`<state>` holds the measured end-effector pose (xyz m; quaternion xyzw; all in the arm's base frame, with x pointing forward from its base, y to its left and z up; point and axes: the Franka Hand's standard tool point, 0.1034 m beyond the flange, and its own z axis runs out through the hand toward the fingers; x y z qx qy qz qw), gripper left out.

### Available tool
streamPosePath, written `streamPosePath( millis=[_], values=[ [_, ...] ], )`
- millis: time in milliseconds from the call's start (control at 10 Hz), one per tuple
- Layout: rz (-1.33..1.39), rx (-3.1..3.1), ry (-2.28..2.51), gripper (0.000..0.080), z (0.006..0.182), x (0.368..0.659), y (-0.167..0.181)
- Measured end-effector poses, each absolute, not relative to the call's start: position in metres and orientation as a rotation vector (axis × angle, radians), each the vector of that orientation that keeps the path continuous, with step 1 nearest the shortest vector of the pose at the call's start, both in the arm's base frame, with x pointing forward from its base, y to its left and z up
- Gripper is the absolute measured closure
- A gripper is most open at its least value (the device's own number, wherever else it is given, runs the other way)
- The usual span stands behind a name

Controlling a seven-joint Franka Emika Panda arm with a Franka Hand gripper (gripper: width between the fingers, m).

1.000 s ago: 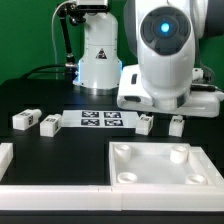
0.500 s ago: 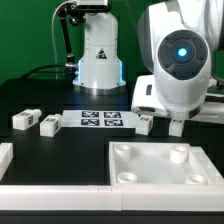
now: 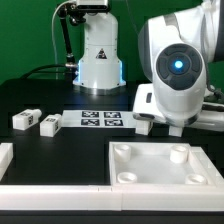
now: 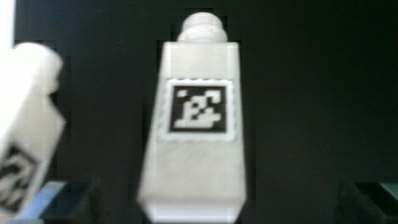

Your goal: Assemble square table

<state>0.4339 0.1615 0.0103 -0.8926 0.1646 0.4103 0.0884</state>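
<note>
Your claw hangs wide over a leg block, holding nothing, and no legs look fitted yet: the slab has empty sockets, with another block loose at its ten o'clock.

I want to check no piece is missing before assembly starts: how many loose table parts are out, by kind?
Tabletop slab: 1
Leg blocks: 4 (two at the exterior view's left, the second at; one just right of the marker board at; one seen clearly only in the wrist view)
Total: 5
</note>
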Motion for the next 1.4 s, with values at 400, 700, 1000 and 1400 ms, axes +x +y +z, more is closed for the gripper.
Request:
streamPosePath(
  millis=[400,700,1000,1400],
  values=[
    [1.274,-2.646,0.466,0.0278,0.005,0.422,0.168],
    [1.275,-2.646,0.465,0.0510,0.005,0.422,0.168],
    [1.275,-2.646,0.465,0.0510,0.005,0.422,0.168],
    [1.280,-2.650,0.386,0.0509,0.031,0.444,0.152]
  ],
)
